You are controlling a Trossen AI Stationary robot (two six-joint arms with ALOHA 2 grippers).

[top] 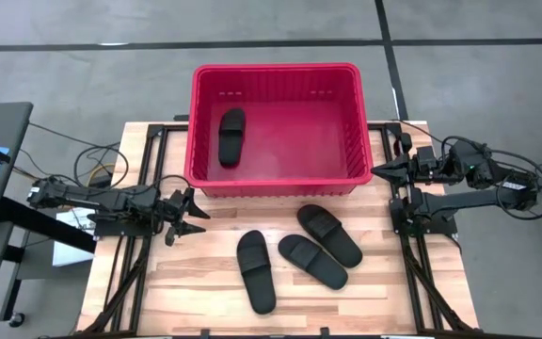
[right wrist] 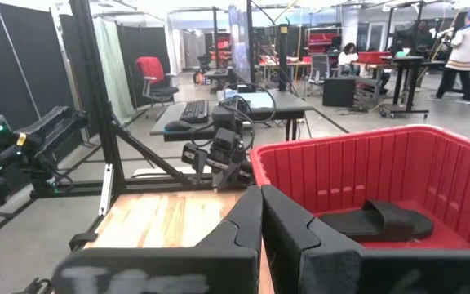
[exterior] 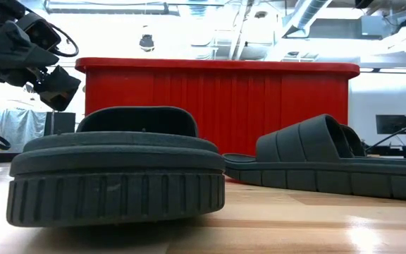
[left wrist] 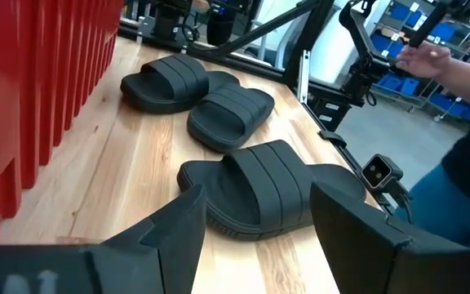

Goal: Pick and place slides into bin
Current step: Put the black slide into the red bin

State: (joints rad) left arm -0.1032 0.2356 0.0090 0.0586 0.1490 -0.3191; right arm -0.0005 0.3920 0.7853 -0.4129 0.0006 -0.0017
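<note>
The red bin stands at the table's far middle, and one black slide lies flat on its floor at the left; it also shows in the right wrist view. Three black slides lie sole-down on the wood in front of the bin: one nearest and two side by side. My left gripper is open and empty, above the table left of these slides and pointing toward the nearest one. My right gripper is shut and empty beside the bin's right near corner.
Black frame rails run along both table sides. Bare wood lies between my left gripper and the slides. A person's hand and bare forearm show beyond the table's near edge. Cables lie left of the table.
</note>
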